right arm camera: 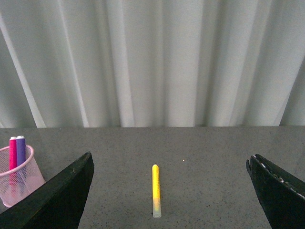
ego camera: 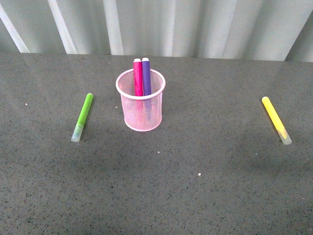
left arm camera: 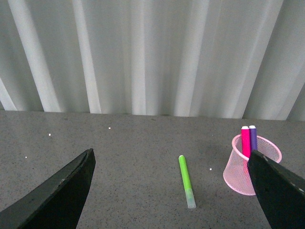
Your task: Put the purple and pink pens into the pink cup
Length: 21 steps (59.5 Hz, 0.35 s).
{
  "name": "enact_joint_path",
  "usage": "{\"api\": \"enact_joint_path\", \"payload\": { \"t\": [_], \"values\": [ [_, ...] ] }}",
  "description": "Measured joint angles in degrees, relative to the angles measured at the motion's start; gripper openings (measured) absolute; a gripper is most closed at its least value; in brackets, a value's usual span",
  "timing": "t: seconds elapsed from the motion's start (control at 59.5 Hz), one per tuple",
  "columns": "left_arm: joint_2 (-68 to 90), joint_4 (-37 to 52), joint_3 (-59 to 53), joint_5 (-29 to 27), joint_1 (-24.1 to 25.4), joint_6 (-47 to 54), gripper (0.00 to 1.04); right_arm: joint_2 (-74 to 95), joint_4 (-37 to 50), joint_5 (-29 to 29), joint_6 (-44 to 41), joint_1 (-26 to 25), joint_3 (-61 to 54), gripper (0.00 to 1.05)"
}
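Observation:
The pink cup [ego camera: 141,103] stands upright mid-table in the front view. Both pens stand inside it, leaning on its far rim: the pink pen [ego camera: 138,77] beside the purple pen [ego camera: 146,76]. Neither arm shows in the front view. My left gripper [left arm camera: 171,164] is open and empty, well back from the table's things; the pink cup [left arm camera: 240,169] with the pink pen [left arm camera: 245,141] and purple pen [left arm camera: 253,138] sits partly behind one finger. My right gripper [right arm camera: 169,167] is open and empty too, with the pink cup [right arm camera: 19,176] at that view's edge.
A lime-green marker [ego camera: 82,117] lies left of the cup and between the left fingers [left arm camera: 186,180]. A yellow marker [ego camera: 276,120] lies far right and between the right fingers [right arm camera: 155,190]. A pleated grey curtain [ego camera: 156,24] closes the table's far edge.

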Motion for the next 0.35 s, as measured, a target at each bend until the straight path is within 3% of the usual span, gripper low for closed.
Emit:
{"api": "enact_joint_path", "payload": {
  "t": [0.353],
  "values": [
    [0.0, 0.0, 0.0, 0.0, 0.0, 0.0, 0.98, 0.0, 0.0, 0.0, 0.0, 0.0, 0.0, 0.98]
  ]
}}
